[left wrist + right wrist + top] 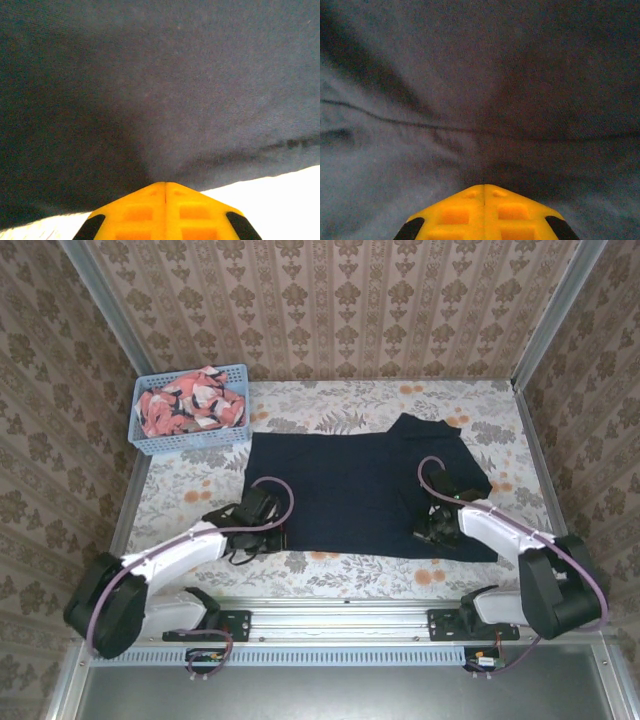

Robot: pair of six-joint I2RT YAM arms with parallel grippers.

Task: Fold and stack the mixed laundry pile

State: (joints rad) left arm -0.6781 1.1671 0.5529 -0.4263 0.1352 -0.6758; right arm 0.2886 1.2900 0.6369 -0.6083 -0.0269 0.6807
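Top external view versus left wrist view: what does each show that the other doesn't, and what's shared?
Top external, not left wrist: the whole spread navy garment, the blue basket holding the coral-pink garment, the right gripper on the navy cloth. Left wrist, not top external: the shut fingertips close up, cloth puckering into them. Shared: the left gripper at the navy garment's near left edge.

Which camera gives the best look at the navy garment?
Top external: the navy garment lies spread flat, nearly its whole outline visible. Left wrist gives close-up cloth and one edge; right wrist, close-up cloth crossed by a seam.
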